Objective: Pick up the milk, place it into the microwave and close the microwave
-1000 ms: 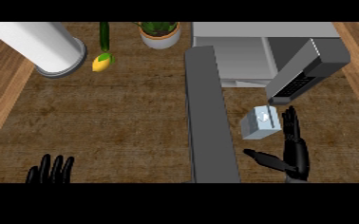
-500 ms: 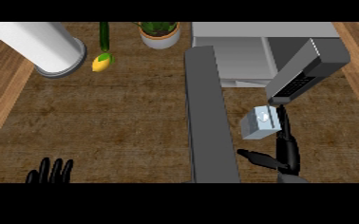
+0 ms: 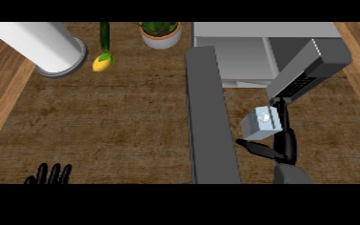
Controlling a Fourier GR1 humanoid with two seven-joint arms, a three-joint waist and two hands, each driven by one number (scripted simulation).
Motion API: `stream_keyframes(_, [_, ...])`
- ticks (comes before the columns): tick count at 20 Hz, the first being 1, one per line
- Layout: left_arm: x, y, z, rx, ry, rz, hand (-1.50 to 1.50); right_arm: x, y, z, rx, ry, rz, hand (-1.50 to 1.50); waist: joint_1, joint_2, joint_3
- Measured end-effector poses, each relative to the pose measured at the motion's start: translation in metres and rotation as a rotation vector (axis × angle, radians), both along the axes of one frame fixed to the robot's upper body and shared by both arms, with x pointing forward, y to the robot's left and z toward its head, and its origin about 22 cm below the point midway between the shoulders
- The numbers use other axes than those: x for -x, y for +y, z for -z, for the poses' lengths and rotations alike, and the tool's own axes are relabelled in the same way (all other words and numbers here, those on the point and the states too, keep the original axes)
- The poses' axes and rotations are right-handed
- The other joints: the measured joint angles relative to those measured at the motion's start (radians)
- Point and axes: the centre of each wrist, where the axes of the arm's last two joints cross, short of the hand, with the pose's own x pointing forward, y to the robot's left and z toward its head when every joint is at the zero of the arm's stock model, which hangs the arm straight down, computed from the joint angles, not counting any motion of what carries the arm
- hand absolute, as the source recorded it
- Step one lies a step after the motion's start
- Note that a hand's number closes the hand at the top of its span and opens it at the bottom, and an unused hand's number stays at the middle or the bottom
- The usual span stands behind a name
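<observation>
The milk (image 3: 257, 124) is a small grey-white carton standing on the wooden counter, in front of the open microwave (image 3: 243, 59). The microwave's dark grey door (image 3: 209, 119) stands swung out, a long bar running toward me just left of the carton. My right hand (image 3: 285, 145) is open beside the milk. Its straight fingers (image 3: 280, 112) lie along the carton's right side and its thumb (image 3: 253, 148) reaches out under the carton's near edge. Whether they touch the carton I cannot tell. My left hand (image 3: 49, 175) rests open at the lower left edge, fingers up.
The microwave's keypad panel (image 3: 306, 74) juts out at an angle right of the carton. A white cylinder (image 3: 42, 47) stands at the back left, with a yellow fruit (image 3: 103, 63), a green stalk (image 3: 105, 33) and a potted plant (image 3: 160, 33) along the back.
My right hand has moved left and closer to the milk, so its fingers now run along the carton's right side. The milk has stayed put, and the left hand has drawn back a little toward the near edge.
</observation>
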Motion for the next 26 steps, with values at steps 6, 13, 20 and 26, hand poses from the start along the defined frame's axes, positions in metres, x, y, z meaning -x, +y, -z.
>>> stream_keyframes(6, [0.001,-0.004,0.001,0.005,-0.002,-0.002,-1.50,-0.015,0.006,-0.003,0.106,0.005,0.033,1.50,0.003,0.000,-0.001])
stream_keyframes(13, [0.001,0.001,0.004,0.009,0.004,0.009,-1.50,-0.032,0.009,-0.006,0.128,-0.021,0.102,1.50,0.007,0.001,-0.001])
stream_keyframes(20, [-0.001,-0.002,0.003,0.015,-0.004,0.028,-1.50,-0.044,-0.005,-0.010,0.105,-0.054,0.047,1.50,0.023,0.009,0.002])
stream_keyframes(26, [-0.001,0.001,0.001,0.014,-0.007,0.034,-1.50,-0.052,-0.005,-0.014,0.068,-0.079,-0.001,1.50,0.023,0.009,0.002])
